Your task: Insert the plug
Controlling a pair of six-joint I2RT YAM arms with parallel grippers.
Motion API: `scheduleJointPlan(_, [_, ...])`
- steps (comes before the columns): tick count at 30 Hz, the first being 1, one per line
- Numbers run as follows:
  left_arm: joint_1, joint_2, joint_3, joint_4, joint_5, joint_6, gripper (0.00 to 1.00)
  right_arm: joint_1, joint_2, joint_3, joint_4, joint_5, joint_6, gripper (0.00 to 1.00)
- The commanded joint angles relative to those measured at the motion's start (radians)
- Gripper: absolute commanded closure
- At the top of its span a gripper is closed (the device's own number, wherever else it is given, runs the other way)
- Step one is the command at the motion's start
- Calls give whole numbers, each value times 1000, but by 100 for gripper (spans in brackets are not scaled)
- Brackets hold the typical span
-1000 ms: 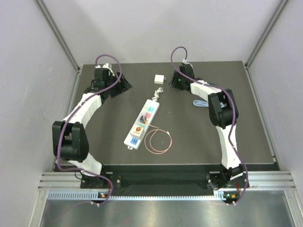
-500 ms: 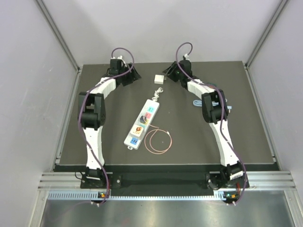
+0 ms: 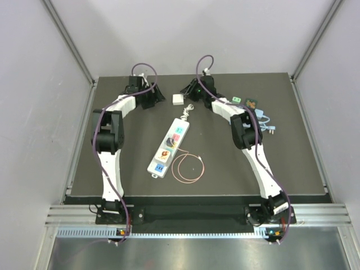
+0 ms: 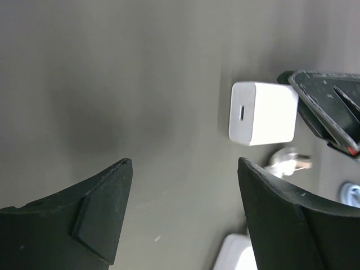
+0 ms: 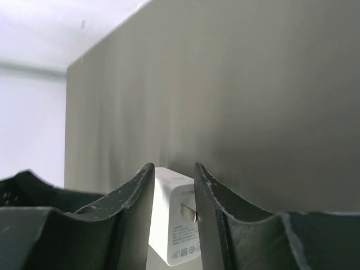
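The white plug [image 3: 178, 99] lies on the dark table near the back, just beyond the far end of the white power strip [image 3: 169, 147]. My right gripper [image 3: 188, 91] reaches it from the right. In the right wrist view its two fingers [image 5: 135, 197] stand narrowly apart, around the prongs of the plug [image 5: 175, 225], whose pronged face looks at the camera. My left gripper [image 3: 158, 96] is open and empty just left of the plug. In the left wrist view the plug [image 4: 262, 113] lies beyond my open left gripper [image 4: 185, 163], with the right gripper's finger [image 4: 329, 101] against its right end.
A thin coiled wire [image 3: 187, 167] lies right of the power strip. Small adapters [image 3: 236, 100] [image 3: 250, 103] and a light blue cable [image 3: 264, 121] lie at the back right. Grey walls close in the table on three sides.
Both arms swung inward toward the plug. The right gripper came up to the plug, and the plug shifted a little left and nearer. Small items at the back right came into view.
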Motion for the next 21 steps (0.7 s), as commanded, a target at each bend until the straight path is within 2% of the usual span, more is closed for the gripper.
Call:
scheduleJointPlan(1, [12,-108,-34,-48,-45,59,19,67,4,44,36,-44,-2,66])
scheduleJointPlan(5, [14,-154,-95,-85,-55,112,18,107,3,49,64,-73,5,67])
scheduleJointPlan(7, [14,-183,-98,-144,-69,209,18,115,16,64,73,-96,3,67])
scheduleJointPlan(10, [14,-217,-86,-229,-177,342,18,118,29,81,100,-142,14,67])
scheduleJointPlan(13, [15,-249,-109,-218,-137,480,19,124,36,80,122,-191,15,67])
scheduleJointPlan(14, [18,-252,-109,-223,-85,520,23,124,38,78,125,-214,15,67])
scheduleJointPlan(15, [18,-260,-112,-224,28,650,25,123,35,78,125,-222,11,66])
scheduleJointPlan(16, [17,-263,-118,-224,90,707,27,120,30,77,124,-226,6,64])
scheduleJointPlan(18, [15,-272,-130,-226,208,849,28,101,-5,49,125,-226,-8,57])
scheduleJointPlan(21, [11,-265,-133,-253,283,1022,27,57,-68,-17,162,-225,-15,47])
